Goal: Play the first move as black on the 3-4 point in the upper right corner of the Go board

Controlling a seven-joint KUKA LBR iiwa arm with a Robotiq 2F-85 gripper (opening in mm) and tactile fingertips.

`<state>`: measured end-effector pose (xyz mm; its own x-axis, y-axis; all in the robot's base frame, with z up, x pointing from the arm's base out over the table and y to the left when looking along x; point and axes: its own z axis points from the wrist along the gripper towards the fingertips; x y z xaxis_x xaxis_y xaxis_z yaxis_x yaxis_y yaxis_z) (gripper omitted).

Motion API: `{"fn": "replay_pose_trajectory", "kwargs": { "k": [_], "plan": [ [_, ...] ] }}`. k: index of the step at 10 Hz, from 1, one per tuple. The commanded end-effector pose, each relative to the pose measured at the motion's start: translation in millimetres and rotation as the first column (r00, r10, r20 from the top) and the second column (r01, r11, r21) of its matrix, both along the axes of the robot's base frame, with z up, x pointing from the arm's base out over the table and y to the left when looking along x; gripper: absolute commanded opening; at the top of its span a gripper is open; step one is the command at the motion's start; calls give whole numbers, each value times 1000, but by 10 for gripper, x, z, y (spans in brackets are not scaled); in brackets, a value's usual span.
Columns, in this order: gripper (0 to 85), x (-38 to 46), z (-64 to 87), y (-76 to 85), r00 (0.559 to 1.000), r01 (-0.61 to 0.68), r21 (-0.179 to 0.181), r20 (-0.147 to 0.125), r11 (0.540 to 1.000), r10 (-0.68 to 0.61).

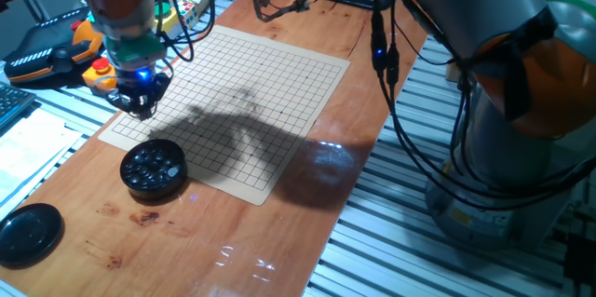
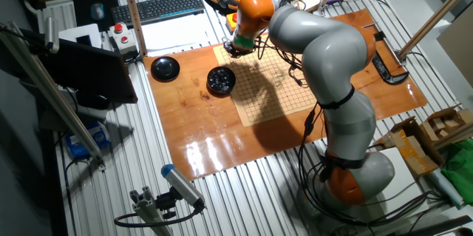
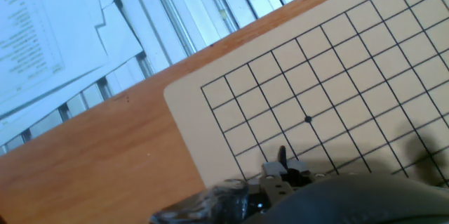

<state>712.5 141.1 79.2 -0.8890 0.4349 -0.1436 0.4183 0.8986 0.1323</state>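
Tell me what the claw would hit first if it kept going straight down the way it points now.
Probably the Go board near its corner: the claw points down over the grid there, with nothing visible between. Depth is unclear.

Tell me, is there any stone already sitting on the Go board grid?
No, the Go board shows only bare grid lines and the arm's shadow; the stones sit in the black bowl beside it.

Go board [image 1: 244,101] lies flat on the table, grid bare near its corner [image 3: 184,92]
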Motion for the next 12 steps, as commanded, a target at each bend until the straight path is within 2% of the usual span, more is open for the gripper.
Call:
{"fn": "replay_pose_trajectory", "kwargs": {
  "k": [1, 2, 4, 7, 9, 10, 11, 12],
  "plan": [
    [10, 20, -1, 5, 1000, 7, 3, -11, 1000, -7],
    [10, 55, -1, 17, 1000, 10, 7, -24, 1000, -10],
    [10, 114, -28, 17, 1000, 6, 7, -28, 1000, -5],
    [10, 114, -28, 17, 1000, 10, 27, -26, 1000, -10],
    [10, 114, -28, 17, 998, 29, 34, -47, 999, -27],
    [10, 114, -28, 17, 998, 32, 25, -55, 999, -30],
    [10, 114, -28, 17, 998, 34, 28, -57, 999, -33],
    [10, 114, -28, 17, 998, 50, 47, -52, 998, -48]
  ]
}}
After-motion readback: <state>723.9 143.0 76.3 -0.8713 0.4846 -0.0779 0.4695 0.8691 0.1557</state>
